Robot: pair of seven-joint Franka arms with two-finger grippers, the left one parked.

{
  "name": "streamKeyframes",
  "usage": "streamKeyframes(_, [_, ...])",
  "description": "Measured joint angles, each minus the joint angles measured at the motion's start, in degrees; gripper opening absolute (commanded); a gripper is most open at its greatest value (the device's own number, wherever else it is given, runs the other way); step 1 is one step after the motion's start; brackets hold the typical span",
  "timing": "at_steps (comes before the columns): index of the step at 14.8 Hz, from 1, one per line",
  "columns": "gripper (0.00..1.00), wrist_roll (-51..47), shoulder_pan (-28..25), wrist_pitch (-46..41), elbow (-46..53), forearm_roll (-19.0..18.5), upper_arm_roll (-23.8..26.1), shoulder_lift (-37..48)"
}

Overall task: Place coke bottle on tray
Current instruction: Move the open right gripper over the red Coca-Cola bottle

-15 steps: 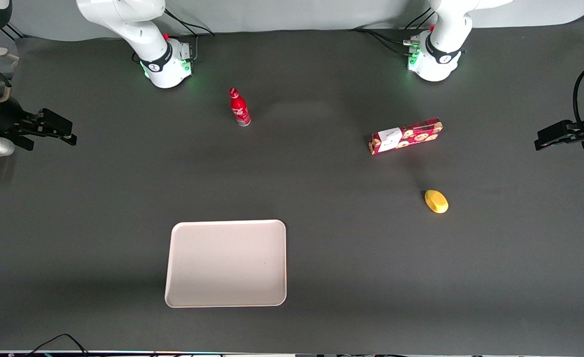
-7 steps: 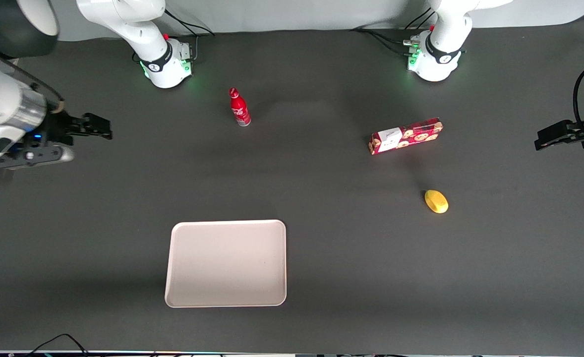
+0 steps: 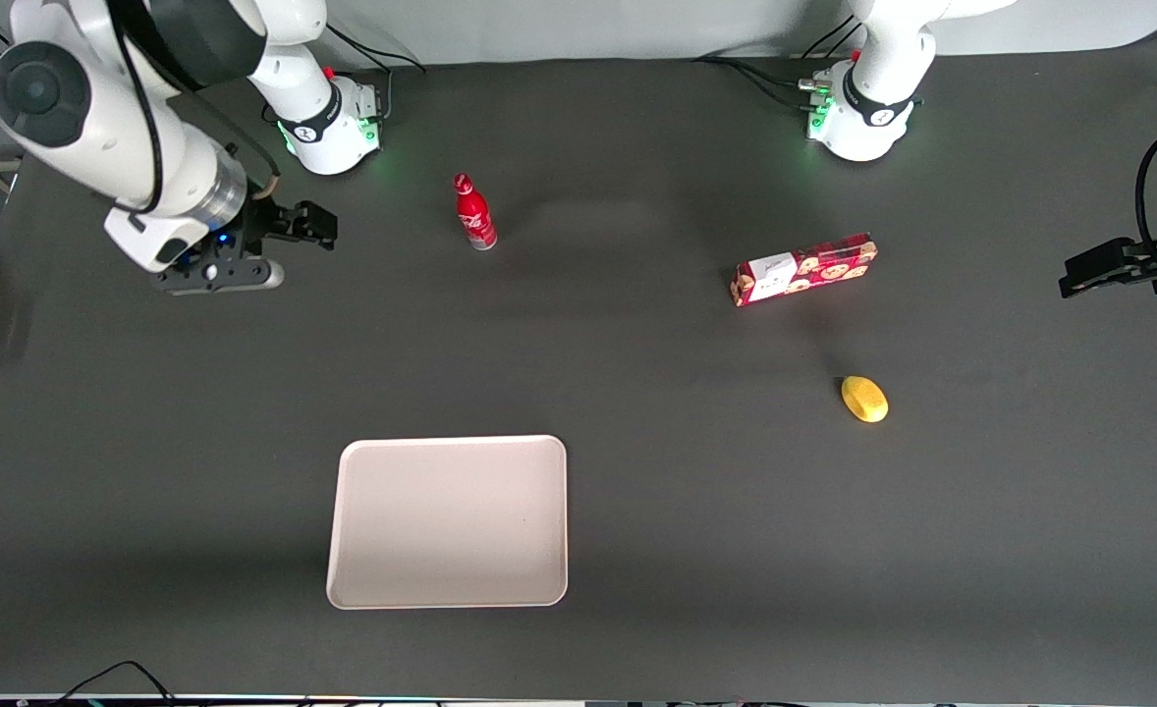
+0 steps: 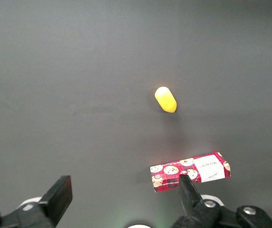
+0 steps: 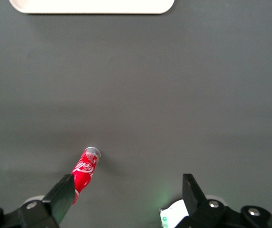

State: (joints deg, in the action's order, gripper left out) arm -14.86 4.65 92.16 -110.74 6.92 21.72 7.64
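Claw (image 5: 124,197) spread wide, empty, clear of coke bottle (image 3: 474,212).

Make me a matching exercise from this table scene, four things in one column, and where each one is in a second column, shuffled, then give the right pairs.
Things:
1. coke bottle
2. tray
3. yellow object
4. gripper

Places:
A. nearest the front camera, nothing on it
B. toward the parked arm's end, nearer the camera than the cookie box
C. open, in the air beside the bottle, toward the working arm's end
D. upright on the table, farther from the camera than the tray

Pairs: 1-D, 2-A, 3-B, 4-C
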Motion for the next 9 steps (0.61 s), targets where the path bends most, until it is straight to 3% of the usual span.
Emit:
streamKeyframes(4, [1.00, -2.0, -2.2, 3.7, -12.5, 4.3, 0.6, 11.5])
streamKeyframes(9, [1.00, -8.7, -3.4, 7.2, -20.4, 8.5, 7.4, 18.2])
